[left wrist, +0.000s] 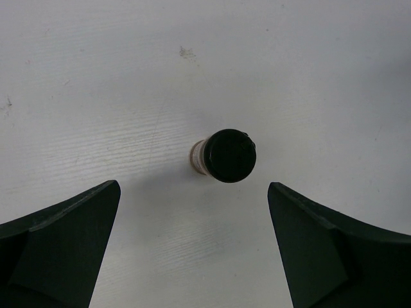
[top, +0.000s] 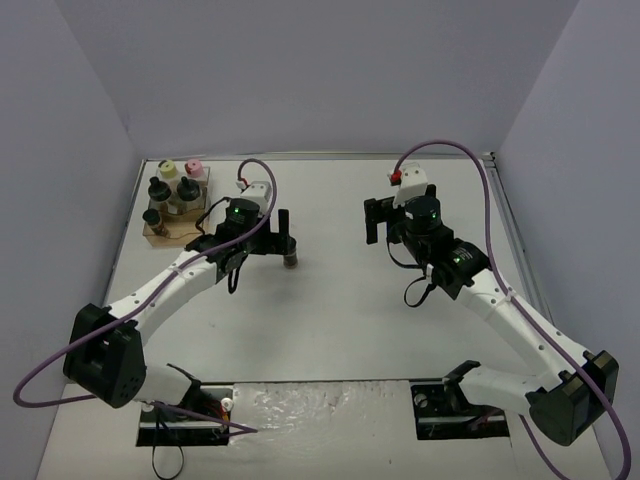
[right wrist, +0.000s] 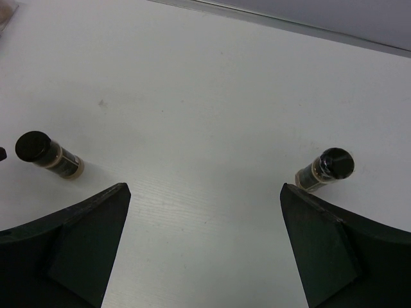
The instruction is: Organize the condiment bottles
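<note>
Contact is not yet made: the left gripper is held wide open above the table, and a jar with a black cap is seen standing just ahead of the gap, slightly toward the right finger, touched by neither. The right gripper is likewise spread and empty, with a left jar and a right jar ahead of it, one off each finger; whether the left one is the same jar cannot be told. Each is judged light, rigid and smooth-walled, easily tipped on its narrow base, so hold is best taken squarely across the body just under the cap. Other jars are seated in the rack, well apart from both grippers.
</note>
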`<state>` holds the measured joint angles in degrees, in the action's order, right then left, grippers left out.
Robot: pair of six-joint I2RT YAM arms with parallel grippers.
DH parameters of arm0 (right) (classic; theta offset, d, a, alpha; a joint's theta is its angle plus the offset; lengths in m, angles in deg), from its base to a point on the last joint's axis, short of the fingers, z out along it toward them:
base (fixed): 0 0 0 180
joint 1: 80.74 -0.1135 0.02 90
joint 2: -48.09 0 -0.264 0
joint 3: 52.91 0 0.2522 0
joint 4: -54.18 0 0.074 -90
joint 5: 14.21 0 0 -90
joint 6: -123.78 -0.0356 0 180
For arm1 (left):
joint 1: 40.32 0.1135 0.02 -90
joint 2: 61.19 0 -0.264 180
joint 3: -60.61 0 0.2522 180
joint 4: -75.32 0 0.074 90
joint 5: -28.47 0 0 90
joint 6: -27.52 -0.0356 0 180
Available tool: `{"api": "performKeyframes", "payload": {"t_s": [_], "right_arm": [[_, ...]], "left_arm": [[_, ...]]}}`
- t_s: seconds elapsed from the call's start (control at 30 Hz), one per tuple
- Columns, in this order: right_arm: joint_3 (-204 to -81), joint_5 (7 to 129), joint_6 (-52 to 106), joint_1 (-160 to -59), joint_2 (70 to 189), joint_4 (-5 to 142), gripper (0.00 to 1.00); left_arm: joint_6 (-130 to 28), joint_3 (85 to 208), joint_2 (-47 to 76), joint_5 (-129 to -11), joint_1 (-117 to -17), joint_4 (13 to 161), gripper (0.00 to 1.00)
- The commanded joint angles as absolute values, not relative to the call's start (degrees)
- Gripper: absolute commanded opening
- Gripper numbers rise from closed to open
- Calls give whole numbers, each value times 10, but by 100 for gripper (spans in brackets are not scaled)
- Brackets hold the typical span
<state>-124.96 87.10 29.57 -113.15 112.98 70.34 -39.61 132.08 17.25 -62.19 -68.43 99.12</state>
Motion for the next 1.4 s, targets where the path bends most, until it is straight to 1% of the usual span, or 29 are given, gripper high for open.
{"api": "performKeyframes", "payload": {"t_s": [0.0, 0.43, 0.63, 0.9, 1.03, 1.23, 1.37], "right_arm": [[-1242, 888, 289, -1126, 1114, 677, 100], [-1222, 896, 287, -1124, 1093, 677, 100], [-1218, 901, 288, -1124, 1087, 677, 100], [-1216, 909, 289, -1123, 1079, 677, 100], [-1214, 910, 290, -1124, 1079, 677, 100], [-1214, 909, 290, -1124, 1079, 677, 100], [-1214, 909, 292, -1123, 1079, 677, 100]], "left_arm": [[-389, 1334, 182, -597, -704, 936, 97], [-384, 1360, 262, -532, -745, 915, 97], [-378, 1377, 292, -504, -753, 922, 92], [-366, 1384, 317, -503, -754, 916, 77], [-361, 1384, 322, -508, -754, 917, 66], [-359, 1385, 323, -511, -754, 915, 53], [-362, 1387, 317, -510, -754, 922, 33]]}}
